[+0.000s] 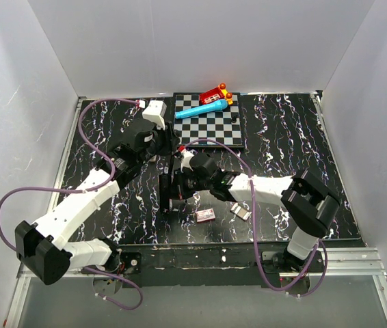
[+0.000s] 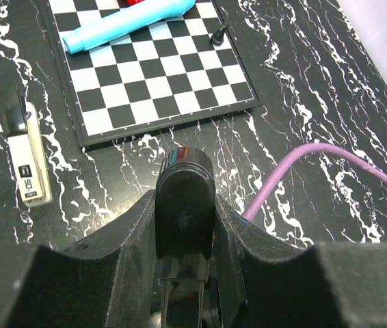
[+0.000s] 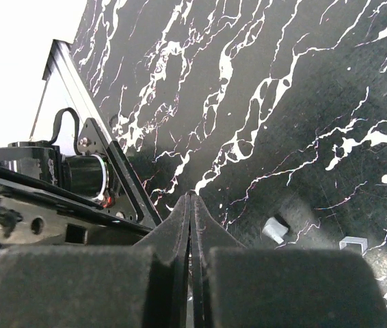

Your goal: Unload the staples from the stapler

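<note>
The stapler (image 2: 184,195) is dark, with a rounded black end and a glossy black body below it. My left gripper (image 2: 184,225) is shut on it, one finger on each side. In the top view the stapler (image 1: 174,162) sits mid-table between both grippers, held by the left gripper (image 1: 168,154). My right gripper (image 1: 180,185) is right beside it, with its fingers (image 3: 180,236) pressed together and nothing visible between them. Silvery strips of staples (image 1: 240,210) lie on the table near the right forearm.
A checkerboard (image 1: 221,130) lies at the back, carrying a blue marker-like tube (image 1: 202,109), a red toy (image 1: 217,93) and a small black pawn (image 2: 219,35). A white-and-red box (image 1: 206,215) lies near the front. A white-and-black device (image 2: 27,160) and two small pale bits (image 3: 273,229) lie on the marbled table.
</note>
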You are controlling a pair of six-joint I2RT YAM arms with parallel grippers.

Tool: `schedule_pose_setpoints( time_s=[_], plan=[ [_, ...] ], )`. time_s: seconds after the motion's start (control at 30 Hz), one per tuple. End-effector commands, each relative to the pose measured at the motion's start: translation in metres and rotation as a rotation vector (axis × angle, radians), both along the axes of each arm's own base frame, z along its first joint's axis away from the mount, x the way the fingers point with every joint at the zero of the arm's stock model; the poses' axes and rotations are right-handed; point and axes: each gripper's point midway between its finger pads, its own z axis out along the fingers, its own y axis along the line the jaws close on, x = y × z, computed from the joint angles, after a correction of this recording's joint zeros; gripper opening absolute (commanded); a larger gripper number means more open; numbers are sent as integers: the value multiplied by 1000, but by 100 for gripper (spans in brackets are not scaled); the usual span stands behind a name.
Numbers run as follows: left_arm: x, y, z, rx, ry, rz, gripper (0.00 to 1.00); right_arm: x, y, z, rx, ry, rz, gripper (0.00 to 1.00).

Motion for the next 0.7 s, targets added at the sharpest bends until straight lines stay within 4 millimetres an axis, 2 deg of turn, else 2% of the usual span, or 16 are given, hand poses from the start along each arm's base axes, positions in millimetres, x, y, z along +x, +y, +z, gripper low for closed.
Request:
schedule_pose_setpoints(
  time_s=[0.0, 0.23, 0.67],
  plan=[
    [20, -10, 49, -114, -122, 25, 0, -8, 15, 25, 107, -31, 69, 1],
    [19, -11, 51, -114, -119, 16, 0, -3, 8, 25, 110, -38, 49, 1],
    [-24, 11, 85, -123, -156, -31, 0, 9, -9, 21, 72, -39, -29, 1]
  ],
)
